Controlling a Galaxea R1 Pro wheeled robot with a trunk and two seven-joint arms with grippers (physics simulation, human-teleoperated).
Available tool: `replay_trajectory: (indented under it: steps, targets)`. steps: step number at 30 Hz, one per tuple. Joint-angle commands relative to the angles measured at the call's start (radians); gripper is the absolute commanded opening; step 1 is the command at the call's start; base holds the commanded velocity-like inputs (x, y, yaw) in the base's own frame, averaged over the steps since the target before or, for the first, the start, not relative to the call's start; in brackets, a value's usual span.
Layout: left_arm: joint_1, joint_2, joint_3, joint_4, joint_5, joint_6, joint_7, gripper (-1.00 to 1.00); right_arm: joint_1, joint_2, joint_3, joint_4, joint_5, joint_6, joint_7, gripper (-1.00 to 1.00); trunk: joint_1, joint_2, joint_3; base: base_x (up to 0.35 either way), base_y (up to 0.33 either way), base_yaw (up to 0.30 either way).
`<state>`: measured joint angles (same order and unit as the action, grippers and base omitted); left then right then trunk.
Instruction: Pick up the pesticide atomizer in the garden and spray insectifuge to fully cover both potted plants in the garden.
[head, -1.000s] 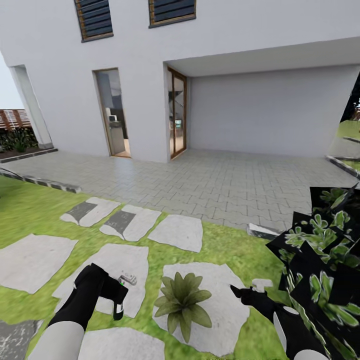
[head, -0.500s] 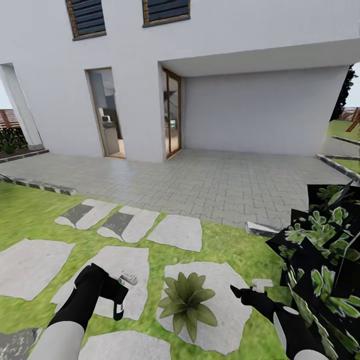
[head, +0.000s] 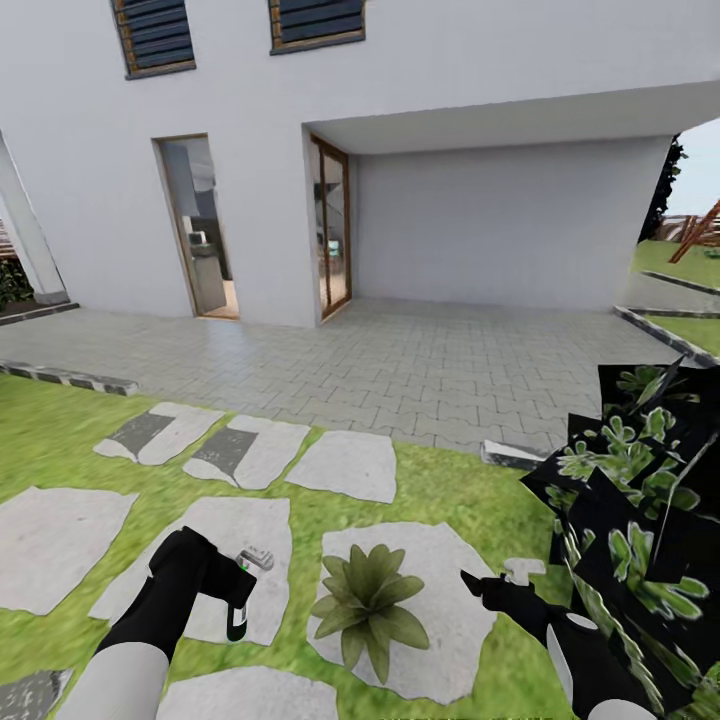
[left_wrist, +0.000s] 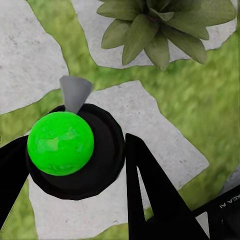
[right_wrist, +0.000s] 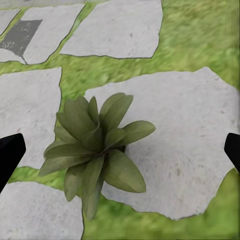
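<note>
My left gripper (head: 238, 592) is shut on the pesticide atomizer (head: 257, 556), a small whitish-grey sprayer held over a stepping stone. In the left wrist view its grey nozzle (left_wrist: 75, 92) sticks out past a black round part topped by a green ball, between the black fingers (left_wrist: 147, 195). One potted plant (head: 368, 603), a low rosette of dull-green leaves, sits on a pale stone between my arms; it also shows as the rosette (left_wrist: 160, 25) beyond the nozzle. My right gripper (head: 478, 585) is open, its tips wide apart on either side of the plant (right_wrist: 95, 142).
Pale stepping stones (head: 240, 452) lie across the lawn. A grey paved patio (head: 400, 365) runs up to the white house. A dark, glossy-leaved bush (head: 630, 520) crowds my right arm. A loose kerb piece (head: 508, 456) lies at the patio's edge.
The whole picture has slid left, so the camera has turned right. Both arms and the held atomizer keep their places in the view.
</note>
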<state>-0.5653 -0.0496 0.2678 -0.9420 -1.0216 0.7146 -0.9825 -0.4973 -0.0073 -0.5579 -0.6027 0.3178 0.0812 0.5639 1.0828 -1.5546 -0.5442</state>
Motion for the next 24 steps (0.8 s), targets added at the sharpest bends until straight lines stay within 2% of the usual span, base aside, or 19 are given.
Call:
replay_trajectory:
  steps: [1,16,24]
  targets:
    - [-0.001,-0.001,0.004,-0.001,-0.006,0.005,-0.008,-1.0,-0.001,0.001,-0.007,-0.002,0.006,0.006,0.009,1.0,0.0,-0.001,0.0,-0.083,0.234,-0.243]
    - [-0.001,-0.001,0.004,-0.001,-0.006,0.005,-0.008,-1.0,-0.001,0.001,-0.007,-0.002,0.006,0.006,0.008,1.0,0.0,-0.001,0.012,-0.114,0.263,-0.245]
    - [-0.001,-0.001,0.002,0.064,-0.006,0.005,-0.008,-1.0,-0.001,0.001,-0.006,-0.002,0.006,0.006,0.008,1.0,0.0,-0.001,0.019,0.011,0.065,-0.223]
